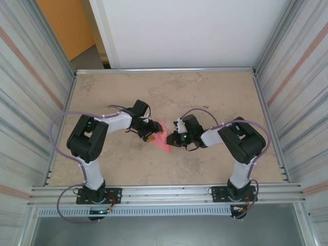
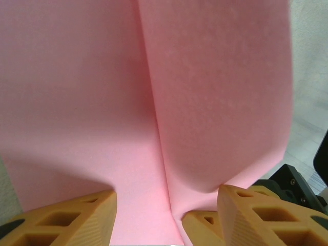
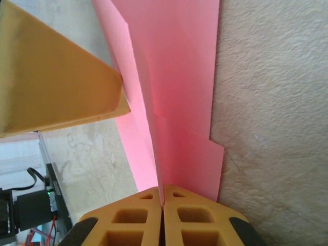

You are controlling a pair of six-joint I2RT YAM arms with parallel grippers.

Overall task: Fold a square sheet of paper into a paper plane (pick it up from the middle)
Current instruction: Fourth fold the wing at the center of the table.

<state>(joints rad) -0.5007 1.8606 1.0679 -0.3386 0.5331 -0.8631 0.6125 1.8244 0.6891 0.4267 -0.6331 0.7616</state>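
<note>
**A:** Well, where is the pink paper [image 1: 163, 141] sitting?

**B:** Between the two pincers, over the middle of the table [image 1: 205, 97]. From above it is a pointed shape. Its wide end lies just beside the left pincer [image 1: 150, 134], and its narrow tip runs past the right pincer [image 1: 172, 139] toward the arm bases.

**A:** How does the right one stand?

**B:** Pressed together. In its own camera the two orange fingers [image 3: 195, 218] meet with no gap, and the paper's raised crease is pinched between their tips. From that grip the paper [image 3: 179, 77] stretches straight ahead of the pincer, with folded layers stepping along its right edge, above the speckled table.

**A:** And the left?

**B:** Apart. Its fingers [image 2: 66, 218] stand wide to either side, and the paper [image 2: 215, 92] rises right in front of them, with one long crease running down into the gap. I cannot tell whether either finger touches the sheet. One of those fingers [image 3: 56, 87] also shows as a big wedge to the upper left of the right pincer, close against the paper.

**A:** Anything on the paper's face?

**B:** Plain pink, slightly grainy.
</note>
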